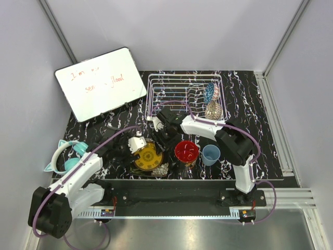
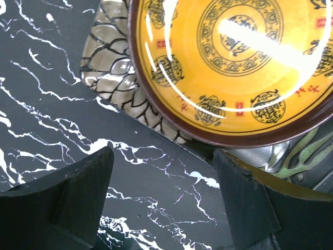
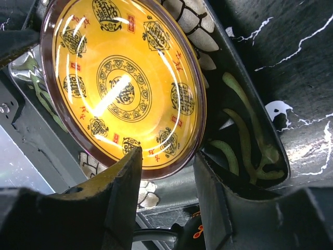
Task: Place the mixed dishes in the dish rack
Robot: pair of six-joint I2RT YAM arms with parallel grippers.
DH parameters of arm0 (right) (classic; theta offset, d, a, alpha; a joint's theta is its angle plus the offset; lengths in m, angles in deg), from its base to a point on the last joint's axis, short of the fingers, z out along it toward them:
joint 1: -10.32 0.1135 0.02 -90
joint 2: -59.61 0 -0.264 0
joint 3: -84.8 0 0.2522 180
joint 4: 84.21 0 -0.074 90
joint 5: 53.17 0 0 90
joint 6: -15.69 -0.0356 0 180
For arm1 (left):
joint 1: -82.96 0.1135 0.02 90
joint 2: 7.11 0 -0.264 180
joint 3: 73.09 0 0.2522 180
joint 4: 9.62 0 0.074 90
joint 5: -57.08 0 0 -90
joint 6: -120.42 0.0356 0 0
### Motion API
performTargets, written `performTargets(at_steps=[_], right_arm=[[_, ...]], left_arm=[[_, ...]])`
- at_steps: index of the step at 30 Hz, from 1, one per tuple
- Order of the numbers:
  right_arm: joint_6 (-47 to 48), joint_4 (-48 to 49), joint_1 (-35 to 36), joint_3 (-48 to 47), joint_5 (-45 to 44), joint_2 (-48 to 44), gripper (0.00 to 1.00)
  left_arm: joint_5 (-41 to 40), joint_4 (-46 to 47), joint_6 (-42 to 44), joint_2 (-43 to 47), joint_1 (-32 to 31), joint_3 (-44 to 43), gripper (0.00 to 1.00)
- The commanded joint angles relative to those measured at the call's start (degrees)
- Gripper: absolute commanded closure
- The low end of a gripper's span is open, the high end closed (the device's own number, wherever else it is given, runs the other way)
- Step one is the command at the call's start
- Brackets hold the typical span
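The yellow-and-dark plate [image 3: 122, 83] lies on a dark rectangular dish in front of the arms, well short of the dish rack [image 1: 182, 76]. It covers most of this dish [image 2: 112, 67], of which corners and one end show, with a pale scale pattern. The same dish has green strokes inside [image 3: 244, 146].

The right claw [image 3: 167, 156] is released, its jaws part-way apart above the plate's near rim and grasping nothing. The left claw [image 2: 164, 156] is also released, jaws wide over bare bench, one finger just beside the plate's rim. From above, both claws are hard to pick out against the dark bench.

A blue patterned dish [image 1: 209, 92] and a brownish floral dish [image 1: 213, 110] stand on edge in the rack's right end. The red bowl [image 1: 186, 151] and pale blue cup [image 1: 210, 154] sit on the bench.

The plate bears dark medallions and small red characters, none readable. The white board [image 1: 101, 83] has red handwriting; "I'm" seems to start it, and the rest is illegible.
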Motion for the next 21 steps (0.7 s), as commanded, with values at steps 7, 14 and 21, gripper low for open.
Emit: performTargets(at_steps=[7,14,21], right_arm=[[-1.8,1.7,-1.5,-0.3,3.4,2.2,0.48],[-0.5,-1.4,-1.5,-3.7,5.3,2.1,0.49],[0.2,-4.1,-1.4,-7.0,8.5,1.2,0.55]], left_arm=[[-0.5,1.0,1.0,-0.6,-1.2,0.7,0.17],[-1.1,4.5,2.3,-2.0,-2.3,2.4,0.16],[-1.0,5.1,1.6,-2.3,-3.6,2.4,0.16]])
